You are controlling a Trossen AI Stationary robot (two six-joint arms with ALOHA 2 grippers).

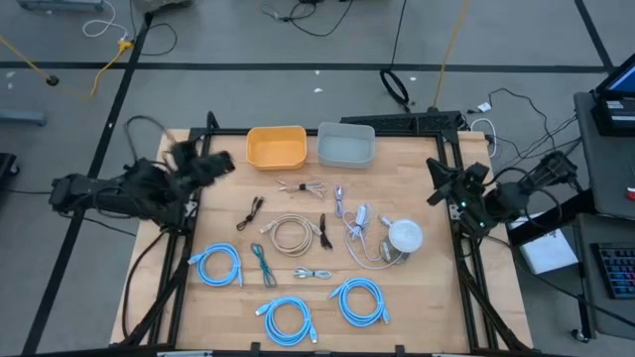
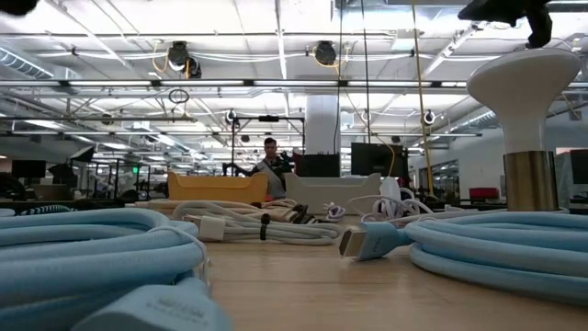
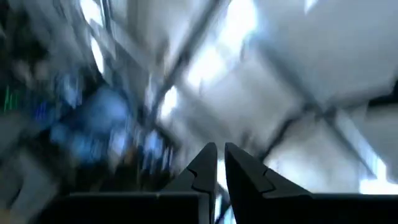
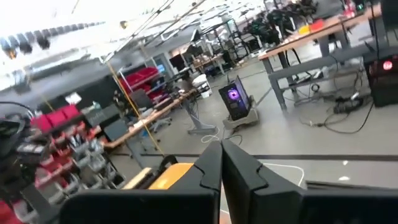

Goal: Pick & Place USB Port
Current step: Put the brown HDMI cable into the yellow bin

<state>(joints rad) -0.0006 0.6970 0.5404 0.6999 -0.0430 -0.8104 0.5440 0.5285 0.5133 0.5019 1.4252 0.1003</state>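
Left tool (image 1: 220, 162): near the bench's (image 1: 417, 297) left edge, fingers nearly together, grasping nothing.
Right tool (image 1: 438, 182): at the right edge, clenched, empty.
USB cables (image 1: 319, 236): loose mid-bench, below the orange bin (image 1: 277, 147) and grey bin (image 1: 346, 145).

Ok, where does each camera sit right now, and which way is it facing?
High: overhead, looking straight down on the table; both arms at its edges, the left one moving.
Low: at tabletop level, looking across blue cables toward the orange bin.
Left wrist: tilted at the ceiling; its fingers nearly shut.
Right wrist: faces the room; fingers shut.
Shared: the orange bin shows in high, low and right wrist views.
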